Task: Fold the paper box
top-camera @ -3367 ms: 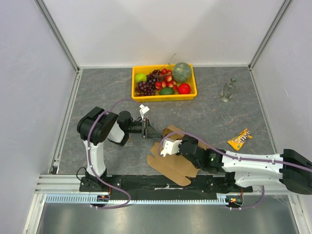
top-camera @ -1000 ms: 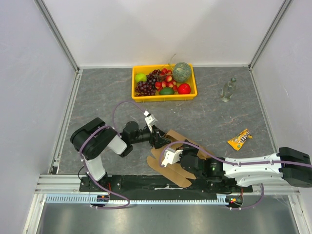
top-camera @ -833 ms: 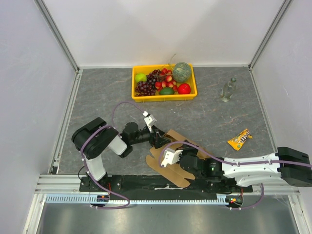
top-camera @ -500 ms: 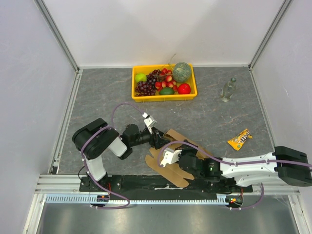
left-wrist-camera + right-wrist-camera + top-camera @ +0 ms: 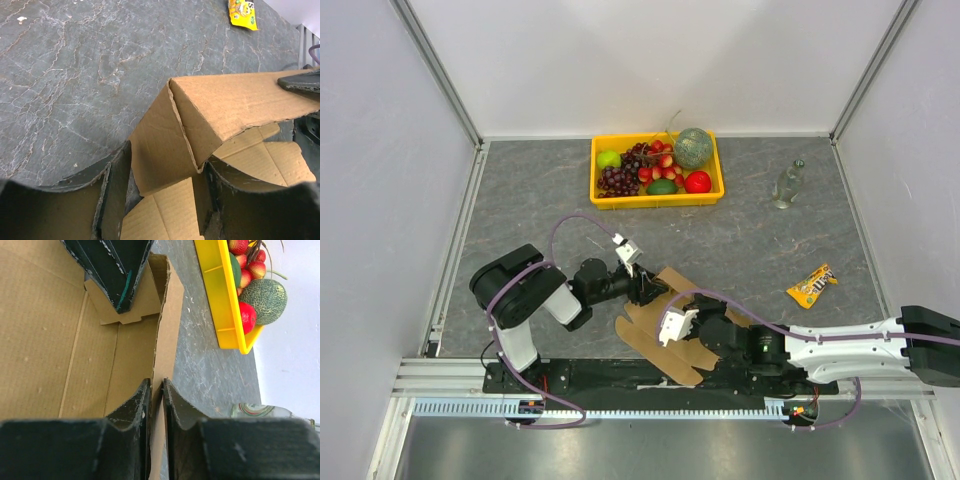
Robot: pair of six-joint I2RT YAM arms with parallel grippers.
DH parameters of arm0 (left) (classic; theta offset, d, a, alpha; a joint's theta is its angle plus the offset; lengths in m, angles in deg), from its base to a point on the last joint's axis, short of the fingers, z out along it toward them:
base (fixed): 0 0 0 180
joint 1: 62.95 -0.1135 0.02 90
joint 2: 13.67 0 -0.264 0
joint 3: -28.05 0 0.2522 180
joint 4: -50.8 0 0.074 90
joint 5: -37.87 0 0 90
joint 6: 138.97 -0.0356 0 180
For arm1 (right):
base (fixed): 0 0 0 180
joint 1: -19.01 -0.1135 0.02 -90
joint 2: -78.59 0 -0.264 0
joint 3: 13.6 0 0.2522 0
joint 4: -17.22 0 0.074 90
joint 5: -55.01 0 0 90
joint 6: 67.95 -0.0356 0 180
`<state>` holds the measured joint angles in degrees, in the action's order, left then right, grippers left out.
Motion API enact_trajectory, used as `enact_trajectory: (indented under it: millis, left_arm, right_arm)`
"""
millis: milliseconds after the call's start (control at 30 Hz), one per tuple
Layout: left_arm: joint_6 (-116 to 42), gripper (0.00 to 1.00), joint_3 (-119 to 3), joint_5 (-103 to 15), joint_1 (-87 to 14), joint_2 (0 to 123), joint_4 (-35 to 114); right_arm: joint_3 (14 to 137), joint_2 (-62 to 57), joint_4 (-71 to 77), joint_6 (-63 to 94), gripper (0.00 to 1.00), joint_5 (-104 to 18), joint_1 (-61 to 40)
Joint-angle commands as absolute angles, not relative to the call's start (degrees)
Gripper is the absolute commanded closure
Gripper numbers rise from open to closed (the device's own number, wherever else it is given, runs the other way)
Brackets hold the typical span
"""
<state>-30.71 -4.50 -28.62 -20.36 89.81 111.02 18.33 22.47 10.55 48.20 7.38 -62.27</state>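
The left hand (image 5: pixel 167 160) stands wide, with a folded-up corner of the paper box (image 5: pixel 645 340) between its two fingers (image 5: pixel 116 185). Whether the fingers touch that corner cannot be told. In the right wrist view, one dark finger of this hand reaches down inside the box, over a small inner flap.

The right hand (image 5: pixel 157 385) is narrow. Its fingers (image 5: pixel 135 410) sit close on either side of an upright side wall of the box, whose edge runs up between them. Whether they press the wall or only flank it cannot be told.

The paper box lies at about 6 o'clock on the grey table (image 5: pixel 540 200), close to the near edge between the two arms. It is partly formed: one long wall and a corner stand raised, while the other flaps lie flat toward the near edge. Seen from above, the left hand comes at the box from 9 o'clock and the right hand from 4 o'clock.

A yellow crate (image 5: pixel 655 202) of fruit (image 5: pixel 692 148) sits at 12 o'clock, well apart from the box. A clear bottle (image 5: pixel 787 185) stands at 2 o'clock, and a yellow snack packet (image 5: pixel 812 285) lies at about 4 o'clock.
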Motion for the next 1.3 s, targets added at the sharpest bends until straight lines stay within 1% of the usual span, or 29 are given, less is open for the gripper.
enact_trajectory:
  millis: [0, 167, 400, 533, 600, 733, 833, 1033, 1267]
  left_arm:
    - [-33.15, 0.44, -4.43, -32.53, -19.80, 90.66, 116.32]
    - [-32.89, 0.47, -4.34, -34.81, -19.09, 90.48, 116.49]
    - [-32.44, 0.58, -4.26, -37.89, -18.30, 90.31, 116.67]
    - [-32.36, 0.60, -4.08, -39.99, -17.77, 90.04, 116.85]
    - [-32.36, 0.64, -3.90, -41.22, -17.34, 89.87, 117.11]
    - [-32.71, 0.77, -4.17, -41.93, -16.81, 89.78, 116.67]
    - [-33.23, 0.82, -4.78, -41.76, -16.55, 89.60, 115.79]
    - [-34.11, 0.83, -5.92, -42.19, -16.37, 88.73, 113.33]
    - [-36.75, 0.83, -7.42, -45.27, -16.19, 86.35, 108.85]
  right_arm:
    - [17.47, 23.22, 12.33, 45.69, 0.78, 2.28, -62.90]
    - [17.74, 22.69, 12.51, 45.60, 0.74, 0.43, -62.90]
    - [17.39, 22.96, 13.65, 45.25, 0.69, -0.19, -62.90]
    - [17.30, 23.04, 13.83, 44.99, 0.66, -0.10, -62.90]
    - [17.47, 23.22, 13.74, 44.81, 0.65, 0.16, -62.91]
    - [18.17, 24.18, 14.44, 44.28, 0.62, -0.27, -62.90]
    - [18.96, 25.41, 15.76, 44.28, 0.59, -1.15, -62.90]
    - [21.95, 26.82, 18.30, 41.74, 0.51, -7.73, -62.73]
    - [22.66, 29.89, 25.07, 36.64, 0.48, -13.28, -62.38]
